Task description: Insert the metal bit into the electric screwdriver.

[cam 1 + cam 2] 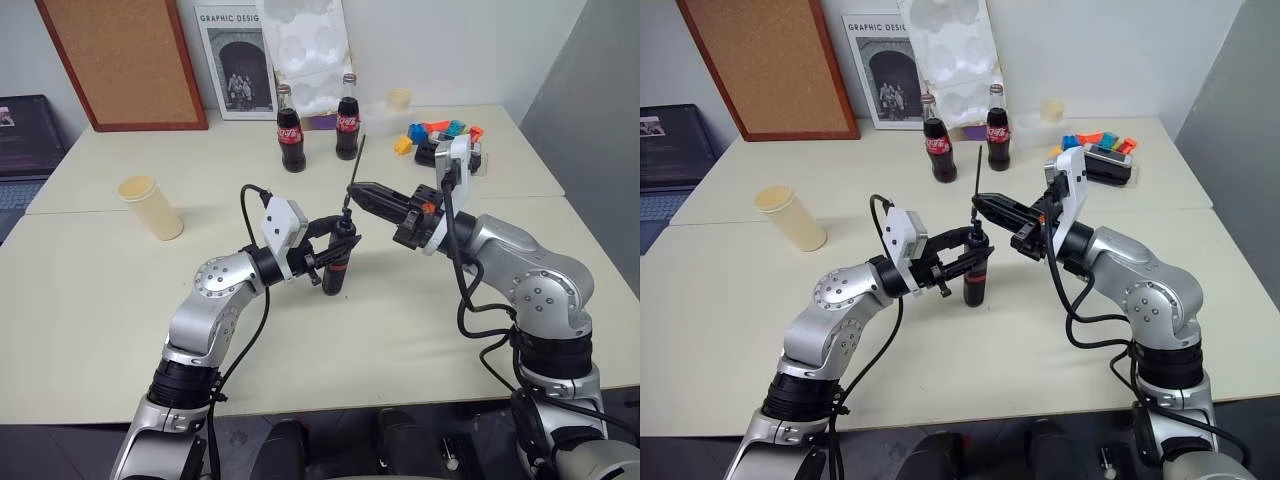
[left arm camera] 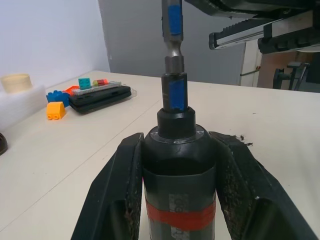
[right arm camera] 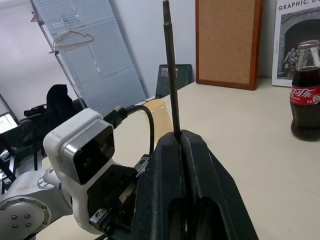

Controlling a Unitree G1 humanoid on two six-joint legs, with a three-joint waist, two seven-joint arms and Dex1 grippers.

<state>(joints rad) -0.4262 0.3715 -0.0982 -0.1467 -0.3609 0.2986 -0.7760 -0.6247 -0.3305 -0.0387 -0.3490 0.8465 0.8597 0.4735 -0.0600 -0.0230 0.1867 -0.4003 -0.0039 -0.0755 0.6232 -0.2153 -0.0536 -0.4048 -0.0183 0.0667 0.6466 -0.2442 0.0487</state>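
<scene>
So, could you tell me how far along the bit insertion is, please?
Done: both parts are gripped. The left gripper is shut on the upright black, red-banded electric screwdriver; the right gripper pinches the thin grey metal bit. In hand: the bit's lower end sits at the screwdriver's nose. Left: confirm seating, then release.

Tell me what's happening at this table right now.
The left end effector holds the electric screwdriver upright above the table, shut around its body. The right end effector is shut on the metal bit, held vertically above the screwdriver's nose. In the left wrist view the bit's lower end sits at the collar, so insertion looks under way; how deep it has gone cannot be told.
</scene>
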